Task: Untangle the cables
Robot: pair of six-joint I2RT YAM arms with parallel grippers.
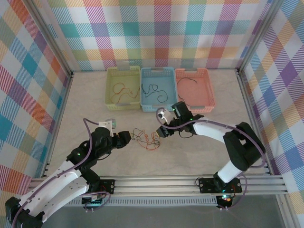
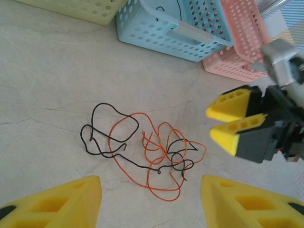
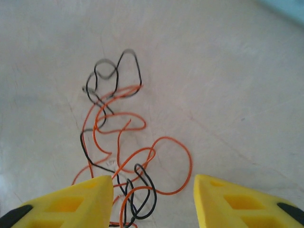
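**Item:** the cables (image 1: 146, 137), a small loose clump of one orange strand (image 2: 142, 114) and one black strand (image 2: 109, 105). They lie flat on the table in front of the blue basket (image 2: 156, 31), well apart from it.

**Condition:** still tangled. The crossings are densest at the end of the clump under the right gripper (image 3: 153, 183). A wide black loop stands free at the opposite end.

**Left gripper** (image 2: 151, 183): in front of the blue basket and to its left, beside the clump. Its fingers are spread and grasp nothing.

**Right gripper:** between the blue basket and the clump, over the knotted end. Its fingers are parted and nothing is clamped.

**Step in hand (judged):** choosing holds to part black from orange.

**Handling note:**
- Each gripper should take one colour only, with the left on the free black loop.
- The fingertips need to reach the tabletop before pinching, because the wire is thin.
- The pull should be slow and low, or the whole clump will likely drag along.
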